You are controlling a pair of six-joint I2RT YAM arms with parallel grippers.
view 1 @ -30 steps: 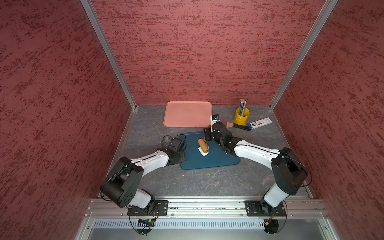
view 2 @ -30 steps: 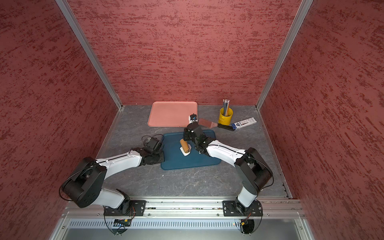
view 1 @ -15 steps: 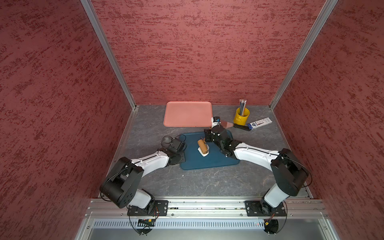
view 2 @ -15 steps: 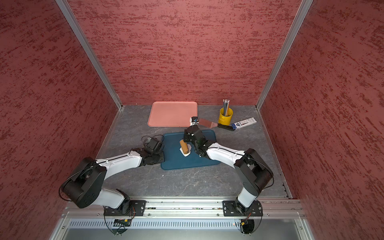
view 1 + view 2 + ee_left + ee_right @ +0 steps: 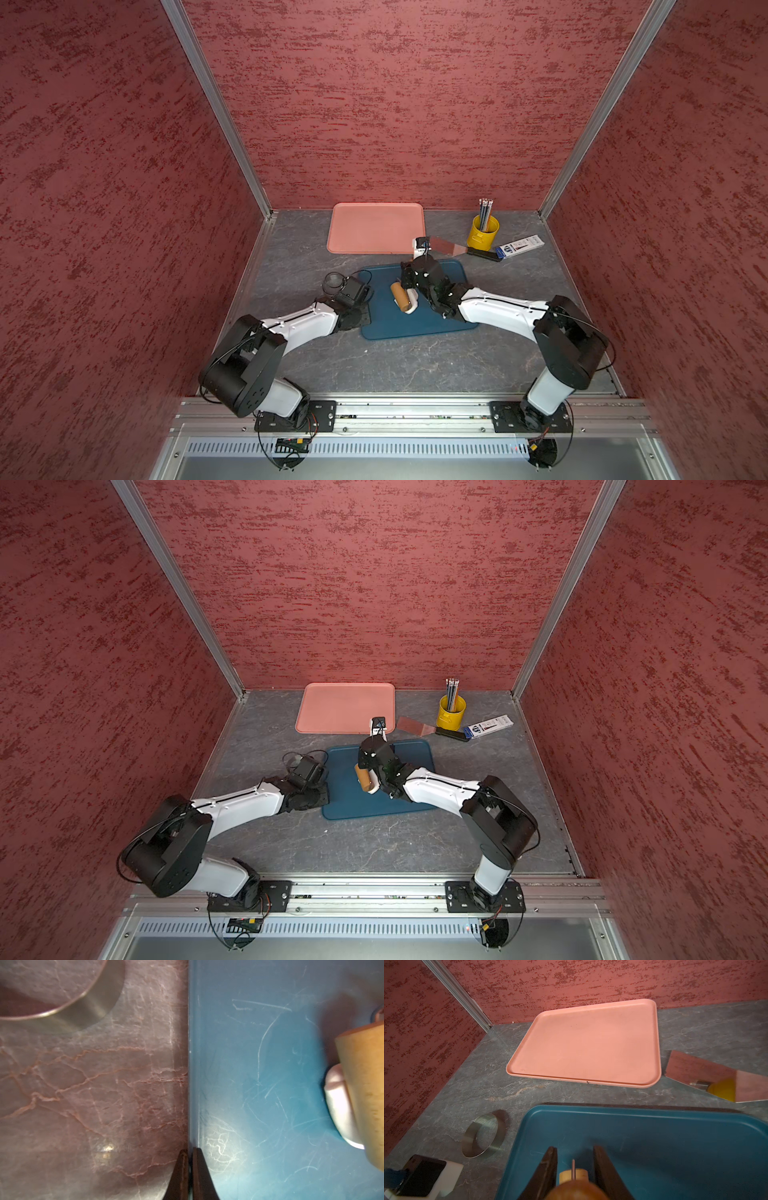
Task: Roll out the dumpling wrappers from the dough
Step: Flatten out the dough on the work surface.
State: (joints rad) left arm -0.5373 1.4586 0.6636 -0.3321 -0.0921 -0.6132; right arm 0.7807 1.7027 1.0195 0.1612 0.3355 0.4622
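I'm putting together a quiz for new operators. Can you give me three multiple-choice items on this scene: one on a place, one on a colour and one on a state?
1. Where does the metal ring lie?
A) on the pink tray
B) on the table beside the blue tray
C) in the yellow cup

2. What colour is the tray under the rolling pin?
A) blue
B) pink
C) yellow

3. How is the left hand?
A) wide open
B) gripping the ring
C) shut, at the blue tray's edge

Answers:
1 B: the right wrist view shows the ring on bare table next to the blue tray.
2 A: in both top views the pin lies over the dough on blue.
3 C: the left wrist view shows its fingers nearly together along the tray's rim.
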